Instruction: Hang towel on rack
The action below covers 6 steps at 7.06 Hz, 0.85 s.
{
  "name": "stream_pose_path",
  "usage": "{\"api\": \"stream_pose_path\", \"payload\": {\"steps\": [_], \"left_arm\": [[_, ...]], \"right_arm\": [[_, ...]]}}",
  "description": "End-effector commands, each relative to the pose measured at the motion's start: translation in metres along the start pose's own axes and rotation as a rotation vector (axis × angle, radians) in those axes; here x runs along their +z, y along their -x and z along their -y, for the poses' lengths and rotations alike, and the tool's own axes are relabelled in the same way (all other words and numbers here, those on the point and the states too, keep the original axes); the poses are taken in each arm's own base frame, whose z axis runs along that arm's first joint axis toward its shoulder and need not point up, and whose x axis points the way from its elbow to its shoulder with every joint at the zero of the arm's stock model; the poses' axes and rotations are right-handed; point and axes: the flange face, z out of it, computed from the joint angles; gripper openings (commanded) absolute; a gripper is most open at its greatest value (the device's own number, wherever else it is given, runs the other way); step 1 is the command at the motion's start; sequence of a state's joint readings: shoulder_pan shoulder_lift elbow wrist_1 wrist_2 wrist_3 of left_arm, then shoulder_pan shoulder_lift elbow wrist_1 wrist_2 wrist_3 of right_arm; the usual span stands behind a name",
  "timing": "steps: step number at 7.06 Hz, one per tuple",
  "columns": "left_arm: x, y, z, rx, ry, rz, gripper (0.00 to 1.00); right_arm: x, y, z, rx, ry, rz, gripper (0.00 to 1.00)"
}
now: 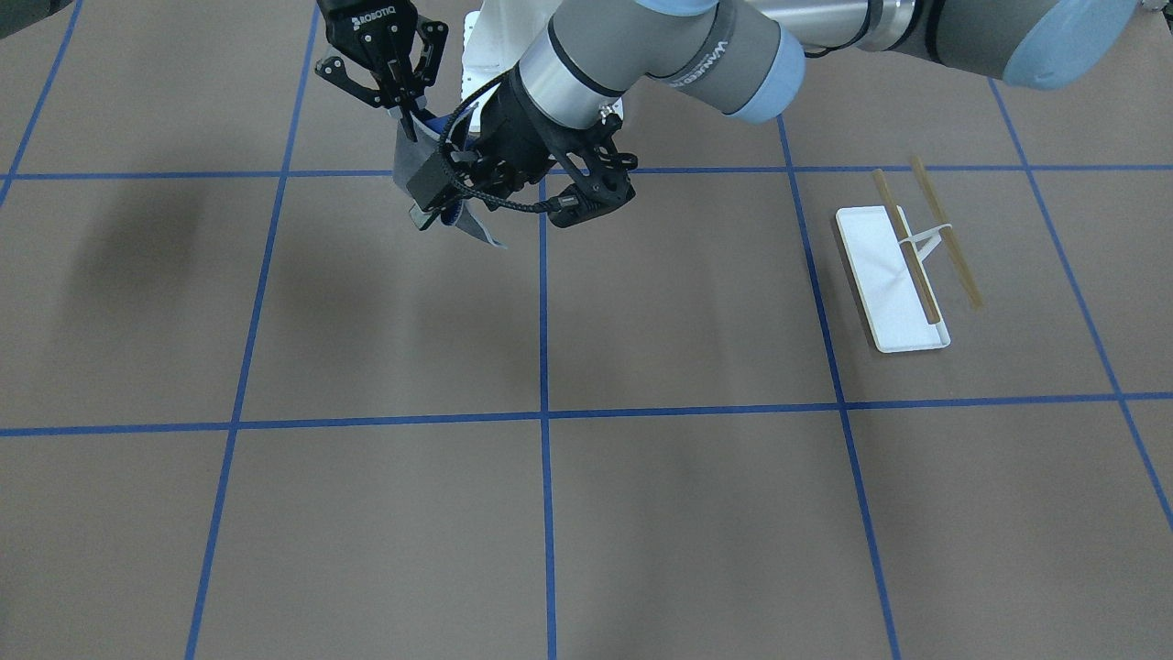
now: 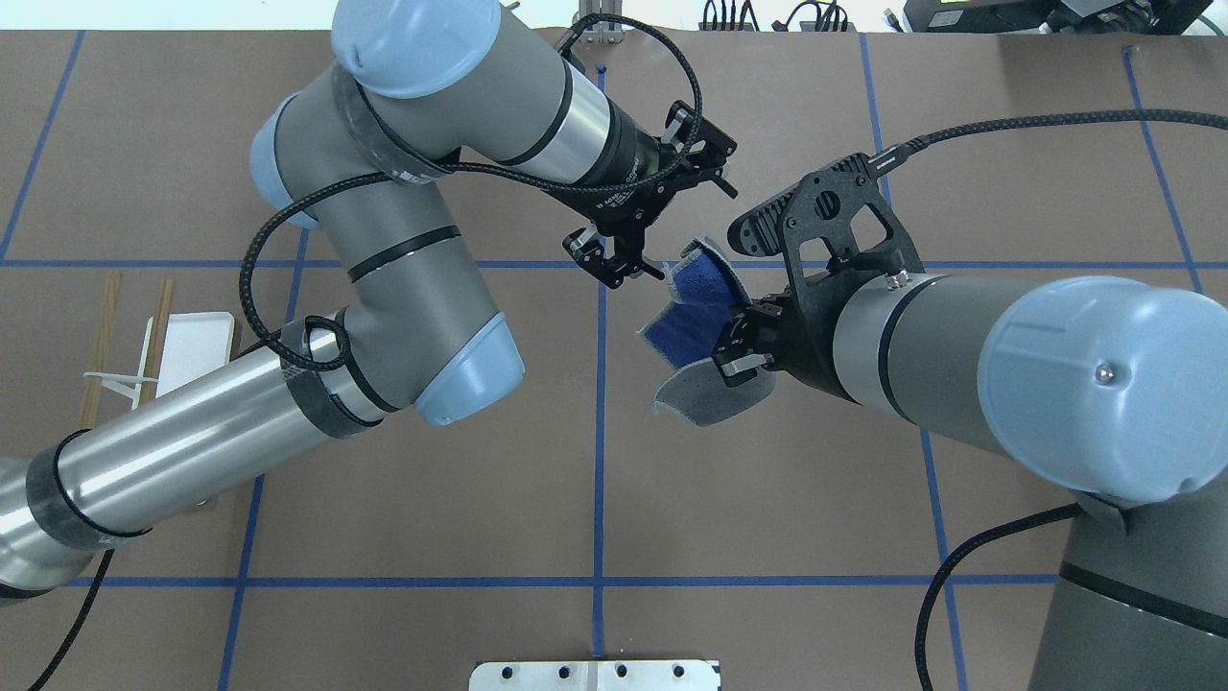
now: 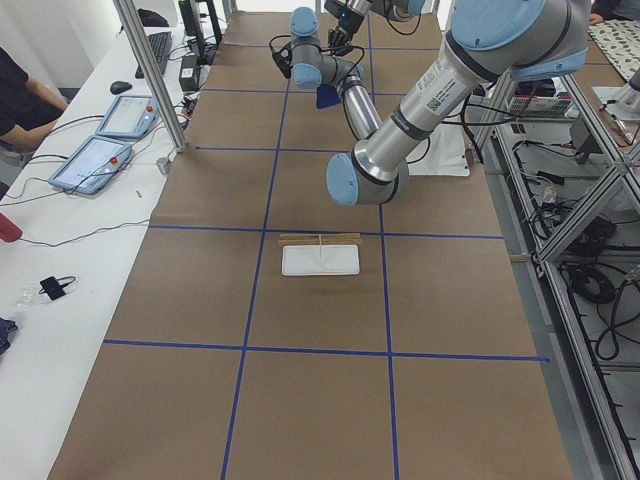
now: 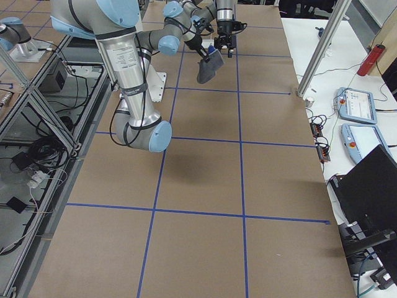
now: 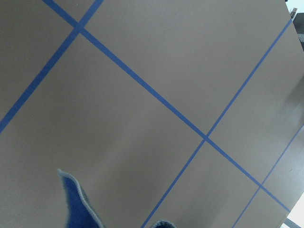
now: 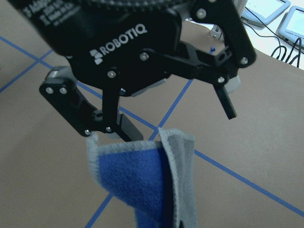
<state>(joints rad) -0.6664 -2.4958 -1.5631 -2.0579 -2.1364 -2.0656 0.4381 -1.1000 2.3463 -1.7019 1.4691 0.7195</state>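
**Towel up in the right claw, rack off to the side**

The towel (image 2: 693, 321) is a soft, nappy cloth, bright blue on 1 face and dark grey on the other, with a pale stitched hem; it curls in loose flaps. The rack (image 1: 882, 275) is a flat white oblong tray with thin white supports and 2 tan wooden bars lying parallel. The right claw (image 1: 405, 119) and the left claw (image 6: 185, 124) are black link-work dotted with small screws.

The table (image 1: 687, 513) is covered in matt brown paper, marked into squares by blue tape. Across from the robot runs a white bench (image 3: 50, 380) with 2 tablets (image 3: 92, 162), and a person (image 3: 15, 95) in a dark top is at it.

The right claw is pinched tight on 1 edge of the towel, which hangs from it in the air above the table, beside the middle tape line. The left claw has nothing in it. Its jaws stand wide apart, with 1 finger (image 6: 124, 124) just beside the towel's hem, and I cannot tell whether it touches. The rack stands on the table well apart from both claws, on the robot's left.
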Motion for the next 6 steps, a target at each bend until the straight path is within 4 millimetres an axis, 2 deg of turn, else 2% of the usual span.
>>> {"api": "stream_pose_path", "payload": {"steps": [1,2,3,4,5,6], "left_arm": [[0.0102,-0.0004,0.0008,0.009,0.003,-0.013,0.96],[0.0099,-0.0012,0.0001,0.008,0.004,-0.014,0.81],[0.0093,-0.0014,-0.0004,0.006,0.004,-0.015,0.42],[0.009,-0.0008,-0.0003,0.011,0.004,-0.015,0.11],[0.008,-0.0011,-0.0012,0.016,0.005,-0.017,0.0],[0.0079,-0.0004,-0.0011,0.015,0.006,-0.015,0.0]], "right_arm": [[-0.0013,0.0007,0.0003,0.0,-0.002,0.003,0.0],[-0.0014,0.0007,0.0006,0.0,-0.004,0.003,0.0],[-0.0014,0.0008,0.0005,0.0,-0.003,0.004,0.0],[-0.0009,0.0004,-0.0001,0.0,0.0,0.002,0.0],[-0.0009,0.0004,-0.0001,0.0,0.0,0.002,0.0],[-0.0017,0.0004,0.0,0.0,-0.001,0.003,0.0]]}}
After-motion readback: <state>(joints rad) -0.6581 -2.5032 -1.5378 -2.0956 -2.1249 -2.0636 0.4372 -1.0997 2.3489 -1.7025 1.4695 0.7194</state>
